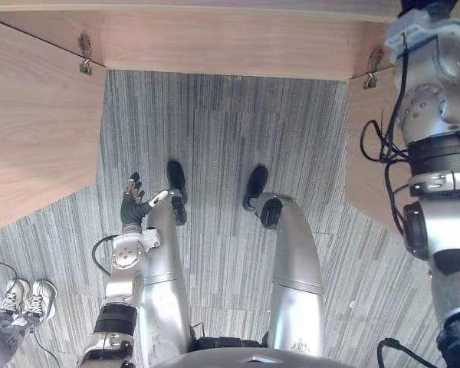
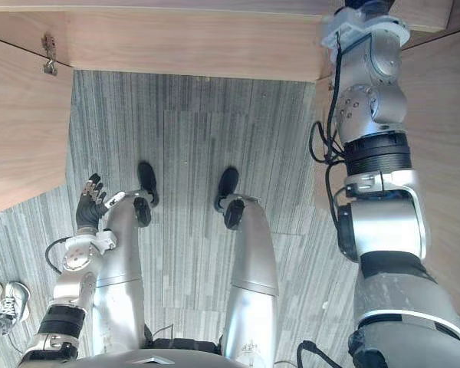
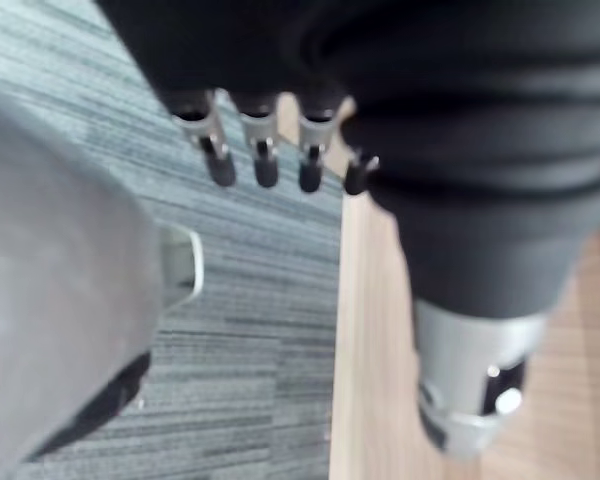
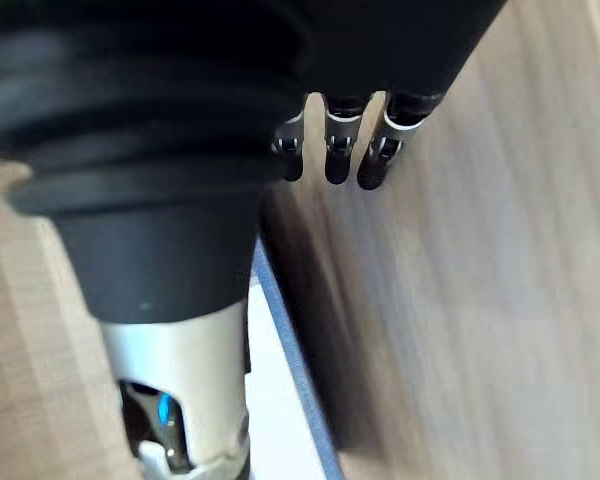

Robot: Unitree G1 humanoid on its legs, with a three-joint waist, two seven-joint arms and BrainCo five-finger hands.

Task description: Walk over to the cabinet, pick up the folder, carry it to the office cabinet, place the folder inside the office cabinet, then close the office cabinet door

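A thin white sheet-like thing with a dark blue edge [image 4: 285, 385], which looks like the folder, stands between wooden surfaces in the right wrist view. My right hand [image 4: 332, 165] is beside it with its fingers straight, close to a wooden panel [image 4: 480, 260]. I cannot tell whether the hand touches the white thing. My right arm [image 1: 437, 153] is raised and runs up past the cabinet's front edge. My left hand [image 1: 130, 203] hangs low by my side over the carpet, with its fingers [image 3: 265, 165] relaxed and nothing in it.
The wooden office cabinet [image 1: 230, 38] is straight ahead with both doors swung out: one door [image 1: 38, 115] on the left, the other [image 2: 445, 153] on the right behind my raised arm. Grey striped carpet [image 1: 222, 130] lies between them. A person's light shoes [image 1: 31, 299] stand at the lower left.
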